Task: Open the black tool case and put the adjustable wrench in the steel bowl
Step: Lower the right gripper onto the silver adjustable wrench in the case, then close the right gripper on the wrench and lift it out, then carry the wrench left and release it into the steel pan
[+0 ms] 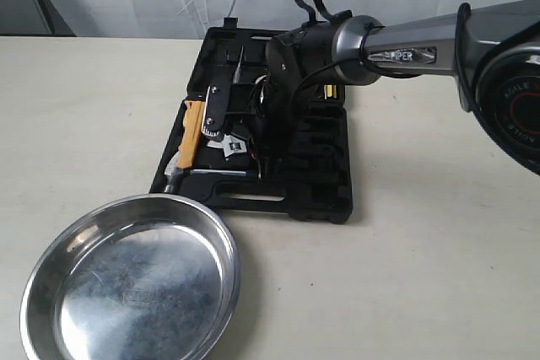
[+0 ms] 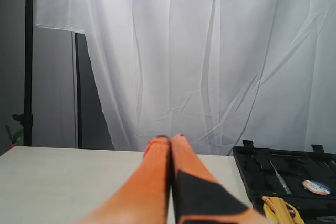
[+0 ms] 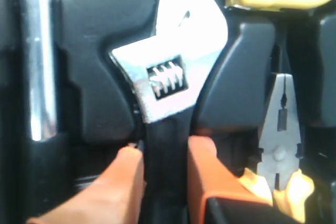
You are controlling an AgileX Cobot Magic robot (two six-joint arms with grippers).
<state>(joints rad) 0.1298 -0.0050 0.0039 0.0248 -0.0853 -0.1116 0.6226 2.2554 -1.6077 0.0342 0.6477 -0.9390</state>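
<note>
The black tool case [image 1: 325, 185] is open. The right pincer [image 3: 165, 149] grips the adjustable wrench [image 3: 168, 77] inside it. The left pincer [image 2: 169, 139] is clenched on nothing. The steel bowl [image 1: 135, 292], lower left, is empty.

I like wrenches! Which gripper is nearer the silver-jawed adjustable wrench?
Right. The right gripper clasps the silver-jawed adjustable wrench inside the black plastic tool case; the left gripper sits shut outside it.
</note>
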